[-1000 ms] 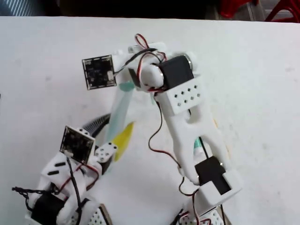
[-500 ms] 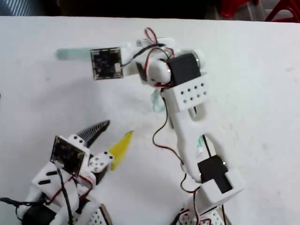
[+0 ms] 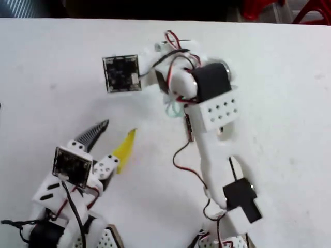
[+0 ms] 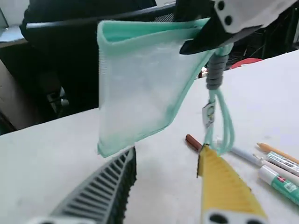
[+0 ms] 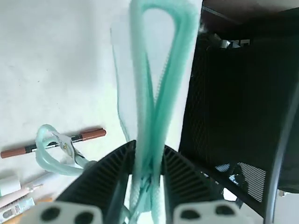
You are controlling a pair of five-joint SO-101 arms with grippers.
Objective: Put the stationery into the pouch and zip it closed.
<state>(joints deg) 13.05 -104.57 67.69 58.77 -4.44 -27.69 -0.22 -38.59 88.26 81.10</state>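
A mint mesh pouch [image 4: 140, 84] hangs in the air off the table, pinched at its top edge by my right gripper [image 5: 148, 149], which is shut on it. The pouch's open rim [image 5: 161, 56] stands up between the black fingers. A mint cord loop [image 4: 219, 126] dangles from its zip; the loop [image 3: 173, 109] also peeks out beside the right arm in the high view. My left gripper [image 4: 167, 154] is open just below the pouch, holding nothing. A brown pen [image 4: 194, 141] and more pens [image 4: 275, 163] lie on the table beyond it.
The white table [image 3: 62, 62] runs wide to the left and far side. The right arm [image 3: 217, 150] covers most of the pens from above. My left gripper [image 3: 119, 128] sits near the front left. A black chair [image 5: 233, 93] stands beyond the table edge.
The right gripper has lifted the pouch off the table, swung it up and shifted a little right. The left arm has drawn back to the left, away from the pouch.
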